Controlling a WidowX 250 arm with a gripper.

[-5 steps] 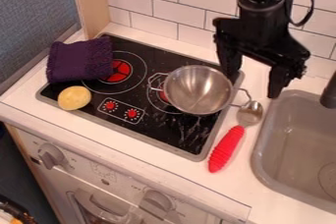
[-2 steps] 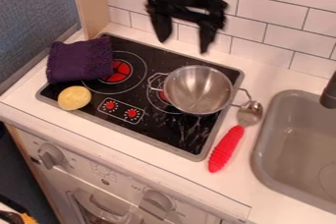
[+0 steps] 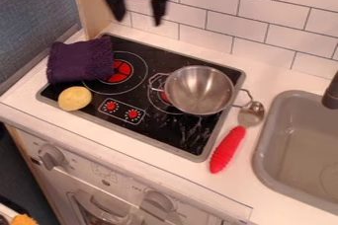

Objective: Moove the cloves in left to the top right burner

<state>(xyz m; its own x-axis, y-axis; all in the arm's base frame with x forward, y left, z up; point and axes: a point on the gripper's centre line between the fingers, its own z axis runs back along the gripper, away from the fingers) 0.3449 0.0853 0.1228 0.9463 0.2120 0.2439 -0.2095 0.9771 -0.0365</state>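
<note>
Hanging gripper [image 3: 139, 20]: is pointing downward in front of the tiled wall [image 3: 257, 17], above the rear left part of the stovetop [image 3: 165, 132].
Claw state: is standing released, with the two fingers spread and a gap showing between them.
Purple cloth [image 3: 80, 60]: is lying at the left, straddling the stovetop's left edge and covering part of the left burner.
Left burner [image 3: 121, 72]: is showing its red centre just beside the cloth's right edge.
Yellow object [image 3: 74, 98]: is resting near the front left edge of the stovetop, between the cloth and the front rim.
Metal pot [image 3: 199, 91]: is sitting upright over the right burner [image 3: 163, 96], covering most of it.
Pot handles: are projecting left and right, the right one extending over the stovetop's right edge.
Spoon [image 3: 251, 114]: is lying on the counter between stovetop and sink [image 3: 265, 169], with its red handle [image 3: 228, 150] pointing frontward and its bowl lying close to the right pot handle; contact is remaining unclear.
Rear passage: black surface is running behind the left burner toward the pot.
Centre passage: a narrow strip is separating the left burner's ring from the left pot handle.
Front passage: black surface is extending between the pot and the front edge, right of the control panel [image 3: 122, 111].
</note>
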